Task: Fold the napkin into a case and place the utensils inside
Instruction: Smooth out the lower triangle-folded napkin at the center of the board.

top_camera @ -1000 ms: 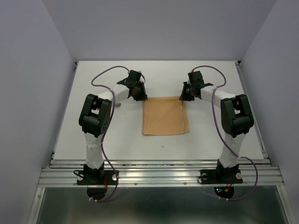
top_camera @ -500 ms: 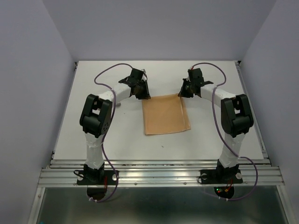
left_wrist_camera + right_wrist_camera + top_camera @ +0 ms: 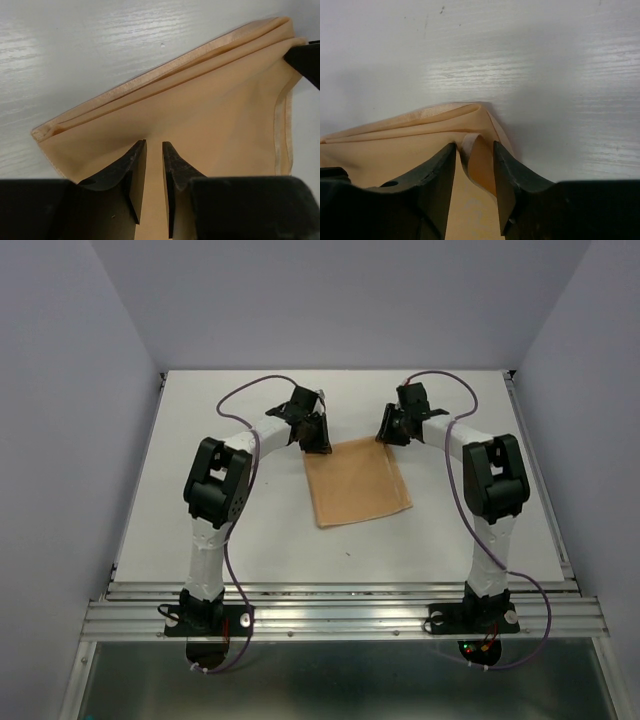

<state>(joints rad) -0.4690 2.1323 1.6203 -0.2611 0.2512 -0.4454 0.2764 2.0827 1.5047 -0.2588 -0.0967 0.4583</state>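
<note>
The napkin [image 3: 360, 485] lies on the white table as a folded peach-orange rectangle, skewed a little. My left gripper [image 3: 321, 444] is at its far left corner. In the left wrist view its jaws [image 3: 154, 150] stand nearly together, over the napkin [image 3: 210, 110]. My right gripper [image 3: 385, 435] is at the far right corner. In the right wrist view it [image 3: 474, 146] stands open, with a curled edge of the napkin [image 3: 395, 142] loose between the fingers. The utensils and the case are out of view.
The white table [image 3: 200, 490] is boxed in by pale walls at the left, right and back. An aluminium rail [image 3: 340, 615] runs along the near edge, where both arm bases stand. Purple cables loop over each arm.
The left gripper moved right and the right one slightly away from the bases, and the napkin's far right corner shifted away from the bases too, which skewed it. The right jaws closed on the corner, then opened again.
</note>
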